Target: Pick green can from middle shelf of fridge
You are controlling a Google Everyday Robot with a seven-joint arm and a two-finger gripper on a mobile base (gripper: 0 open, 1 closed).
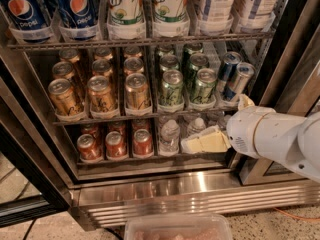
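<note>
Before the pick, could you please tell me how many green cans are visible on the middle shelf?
6 green cans: left lane; right lane, front to back, on the middle shelf. More may hide behind. The gripper hangs below, by the water bottles.

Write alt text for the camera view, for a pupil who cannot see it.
The robot's gripper hangs low in the open fridge, in front of small water bottles on the bottom rack, below the green cans on the middle shelf. Gold cans fill that shelf's left lanes; Pepsi and 7UP cans stand above.
</note>
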